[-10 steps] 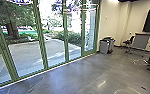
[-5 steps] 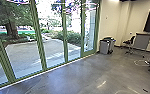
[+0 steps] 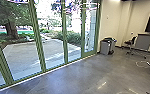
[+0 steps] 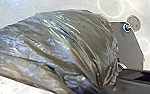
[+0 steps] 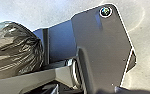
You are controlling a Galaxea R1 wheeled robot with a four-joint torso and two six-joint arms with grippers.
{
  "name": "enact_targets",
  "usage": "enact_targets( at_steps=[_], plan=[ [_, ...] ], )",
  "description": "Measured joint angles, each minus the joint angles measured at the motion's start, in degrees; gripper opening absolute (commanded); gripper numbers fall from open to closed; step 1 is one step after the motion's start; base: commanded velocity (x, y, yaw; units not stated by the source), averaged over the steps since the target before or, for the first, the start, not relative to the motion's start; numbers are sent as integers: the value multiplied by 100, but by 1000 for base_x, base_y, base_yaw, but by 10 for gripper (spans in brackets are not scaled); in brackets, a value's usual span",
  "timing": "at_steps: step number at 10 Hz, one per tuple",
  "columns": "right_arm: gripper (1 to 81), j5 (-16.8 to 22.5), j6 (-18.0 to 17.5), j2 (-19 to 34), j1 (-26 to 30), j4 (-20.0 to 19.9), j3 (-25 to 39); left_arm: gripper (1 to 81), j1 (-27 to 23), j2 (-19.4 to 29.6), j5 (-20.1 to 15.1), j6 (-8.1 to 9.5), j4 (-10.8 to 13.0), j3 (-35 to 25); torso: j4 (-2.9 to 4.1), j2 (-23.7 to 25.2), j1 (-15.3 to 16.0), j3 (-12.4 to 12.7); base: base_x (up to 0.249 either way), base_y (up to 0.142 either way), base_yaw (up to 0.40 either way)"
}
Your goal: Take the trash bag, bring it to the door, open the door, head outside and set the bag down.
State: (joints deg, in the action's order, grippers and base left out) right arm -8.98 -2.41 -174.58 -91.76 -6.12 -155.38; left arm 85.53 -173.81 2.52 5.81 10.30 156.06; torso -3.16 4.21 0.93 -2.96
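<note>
The dark, shiny trash bag [image 4: 73, 45] looms large in the left wrist view. Its folds draw together at my left gripper [image 4: 104, 86], which is shut on the gathered plastic. In the right wrist view, the bag [image 5: 13, 53] bulges beside the robot's dark plate, its pleats bunched at one end. How my right gripper stands cannot be made out. In the head view, a green-framed glass door [image 3: 89, 53] stands at the end of the glass wall, beside the pale wall.
Tall glass panes in green frames [image 3: 38, 37] run along the left, with a paved yard [image 3: 28, 56] and trees outside. Grey bins [image 3: 106, 47] stand by the wall corner. Farther right are a chair [image 3: 131, 43], a grey panel on legs [image 3: 144, 41] and a cable on the floor [image 3: 141, 64].
The head view has shifted a little: the bins and chair now sit farther right, so the camera has moved slightly with the robot.
</note>
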Motion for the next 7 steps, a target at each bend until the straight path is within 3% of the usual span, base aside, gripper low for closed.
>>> enact_targets(
  at_steps=[7],
  plan=[
    [811,0,0,-17,0,0,0,10,5,0,1,0,0,0,0,0,2,0,160,0,0]
  ],
)
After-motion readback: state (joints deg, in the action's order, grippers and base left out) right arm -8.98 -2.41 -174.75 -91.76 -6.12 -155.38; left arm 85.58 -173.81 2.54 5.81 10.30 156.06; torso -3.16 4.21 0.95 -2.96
